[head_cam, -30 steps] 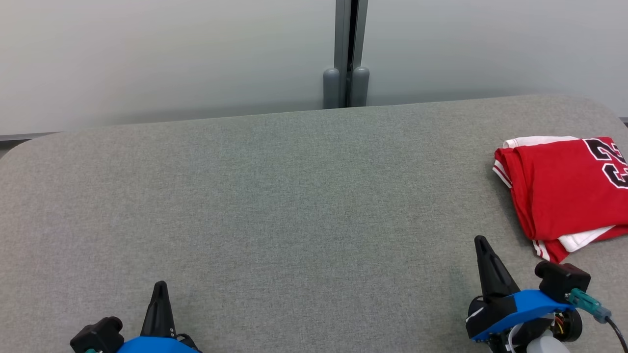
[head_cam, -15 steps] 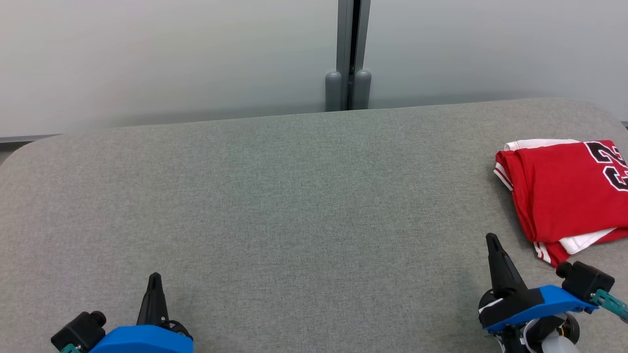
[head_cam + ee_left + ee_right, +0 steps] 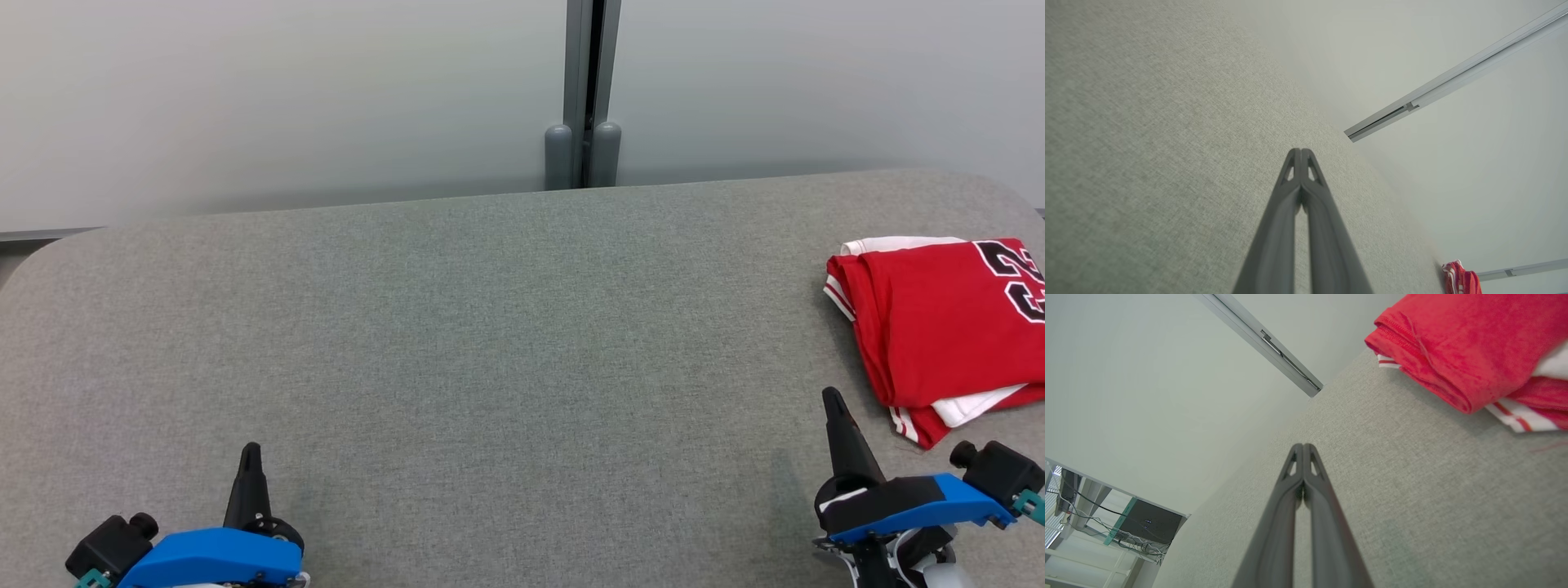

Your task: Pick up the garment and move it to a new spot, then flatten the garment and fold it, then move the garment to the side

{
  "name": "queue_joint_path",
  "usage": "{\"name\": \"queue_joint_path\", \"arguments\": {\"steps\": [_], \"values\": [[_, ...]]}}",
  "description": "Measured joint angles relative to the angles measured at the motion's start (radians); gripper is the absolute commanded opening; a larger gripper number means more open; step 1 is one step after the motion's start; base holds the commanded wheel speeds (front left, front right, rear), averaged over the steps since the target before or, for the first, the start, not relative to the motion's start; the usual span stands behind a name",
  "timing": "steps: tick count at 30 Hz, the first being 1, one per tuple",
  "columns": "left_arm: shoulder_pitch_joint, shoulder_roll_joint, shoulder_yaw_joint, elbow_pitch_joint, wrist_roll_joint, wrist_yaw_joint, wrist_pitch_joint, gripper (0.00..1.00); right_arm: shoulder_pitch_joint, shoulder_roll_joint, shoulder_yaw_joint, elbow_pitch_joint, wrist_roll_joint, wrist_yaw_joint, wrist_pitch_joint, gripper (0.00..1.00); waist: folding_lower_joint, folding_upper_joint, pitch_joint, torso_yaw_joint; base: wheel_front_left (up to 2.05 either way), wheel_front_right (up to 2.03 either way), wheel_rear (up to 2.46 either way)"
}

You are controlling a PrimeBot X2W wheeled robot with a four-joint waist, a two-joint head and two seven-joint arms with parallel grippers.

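The garment (image 3: pixel 939 327), a red jersey with white striped trim and black numerals, lies folded on the right end of the grey fabric table (image 3: pixel 490 327) in my head view, cut off by the picture's right edge; a white layer pokes out from under its near corner. My right gripper (image 3: pixel 833 397) sits at the lower right, fingers pressed together into one dark point and holding nothing, near the jersey's near-left corner but apart from it; my left gripper (image 3: pixel 250 451) sits at the lower left, likewise closed and empty, well apart from the cloth. Behind the table stands a pale wall (image 3: pixel 245 98) with a grey post (image 3: pixel 583 90) at its middle.

In my left wrist view the two fingers of the left gripper (image 3: pixel 1300 152) meet at their tips with nothing between them, above bare table (image 3: pixel 1147 143); the garment (image 3: pixel 1459 279) is a small red scrap at the table's far end, low on the picture's right; a metal strip (image 3: pixel 1453 77) crosses the wall.

In my right wrist view the right gripper (image 3: pixel 1303 446) is closed tip to tip and empty over the table (image 3: pixel 1433 498); the garment (image 3: pixel 1461 347) takes the upper right, its rolled red fold and striped white hem resting on the fabric, near my fingertips yet not touching them; at the lower left, beyond the table's edge, stands a dark box (image 3: pixel 1147 526) among cables (image 3: pixel 1086 506).
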Motion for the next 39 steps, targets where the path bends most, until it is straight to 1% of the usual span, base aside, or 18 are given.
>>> {"name": "queue_joint_path", "arguments": {"steps": [17,39], "values": [[-0.020,-0.005,0.032,-0.018,-0.174,-0.020,0.051,0.00,0.004,0.000,-0.023,-0.031,0.204,0.000,0.053,0.00,0.0000,0.0000,-0.010,0.006,0.00,0.00,0.00],[-0.041,-0.010,0.066,-0.035,-0.363,-0.042,0.108,0.00,0.012,0.000,-0.049,-0.065,0.423,0.000,0.109,0.00,0.0000,0.0000,-0.024,0.014,0.00,0.00,0.00]]}}
